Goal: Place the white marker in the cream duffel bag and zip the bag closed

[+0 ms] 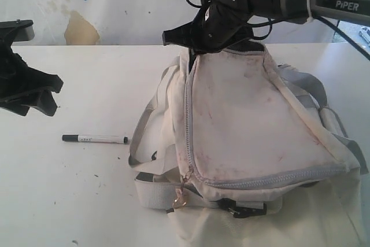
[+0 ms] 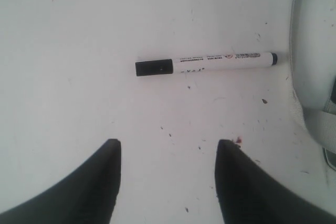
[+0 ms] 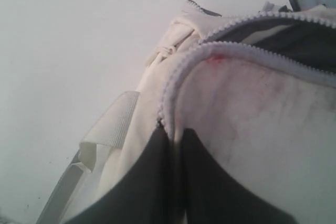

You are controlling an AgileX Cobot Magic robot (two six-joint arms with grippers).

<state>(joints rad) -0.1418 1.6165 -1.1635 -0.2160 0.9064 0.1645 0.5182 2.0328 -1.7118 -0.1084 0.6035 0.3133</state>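
White marker (image 2: 205,62) is lying on table (image 1: 69,189); left tool (image 2: 169,145) is hovering spread nearby, right tool (image 3: 174,135) is pinching cream duffel bag (image 1: 243,120) edge.

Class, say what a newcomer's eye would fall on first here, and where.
The big grimy bag fills the exterior view's right side, its top edge pinched up by the right hand. The small marker lies on the table left of it, before the open left hand.
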